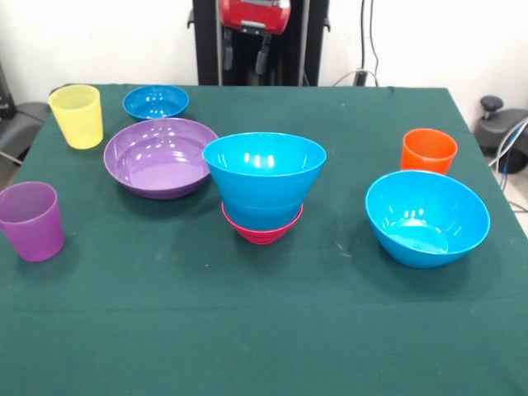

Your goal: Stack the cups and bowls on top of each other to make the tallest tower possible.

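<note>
Claw [245,56] apparently parted and empty, high behind green tablecloth [247,330], white wall [99,41], cables [507,148] at right.

A dark green cloth [264,330] covers the table and serves as the landmark here. Beyond the cloth's far edge rises a white wall [99,41]. Cables [369,49] hang down that wall near the cloth's far right corner. Off the cloth's right side stands a dark grey object with a round knob [492,105], with blue and white wires [510,144] running past it. A dark shape [18,120] sits off the cloth's left far corner.
</note>
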Controlling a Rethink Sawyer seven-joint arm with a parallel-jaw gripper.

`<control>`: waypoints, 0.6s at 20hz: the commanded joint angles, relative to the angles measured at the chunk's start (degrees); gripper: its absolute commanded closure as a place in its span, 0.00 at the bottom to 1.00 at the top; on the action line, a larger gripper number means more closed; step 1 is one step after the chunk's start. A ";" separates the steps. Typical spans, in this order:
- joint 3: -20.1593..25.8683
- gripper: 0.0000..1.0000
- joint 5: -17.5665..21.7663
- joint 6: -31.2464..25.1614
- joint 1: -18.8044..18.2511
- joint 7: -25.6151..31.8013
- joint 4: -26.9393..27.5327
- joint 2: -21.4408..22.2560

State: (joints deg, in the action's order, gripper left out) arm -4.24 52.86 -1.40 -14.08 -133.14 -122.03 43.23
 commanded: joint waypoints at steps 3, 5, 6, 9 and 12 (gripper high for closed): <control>-6.73 0.00 5.28 10.19 4.57 -2.24 2.95 -12.68; -6.85 0.00 6.70 10.95 2.46 -0.65 2.41 -13.15; -6.35 0.00 7.93 10.50 0.95 0.28 1.95 -12.85; -6.34 0.00 11.44 10.40 -1.46 2.45 2.46 -13.43; -5.11 0.00 15.39 9.34 -4.23 3.89 4.09 -14.24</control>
State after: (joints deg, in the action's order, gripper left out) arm -11.07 60.93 7.46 -15.18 -133.14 -121.98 33.53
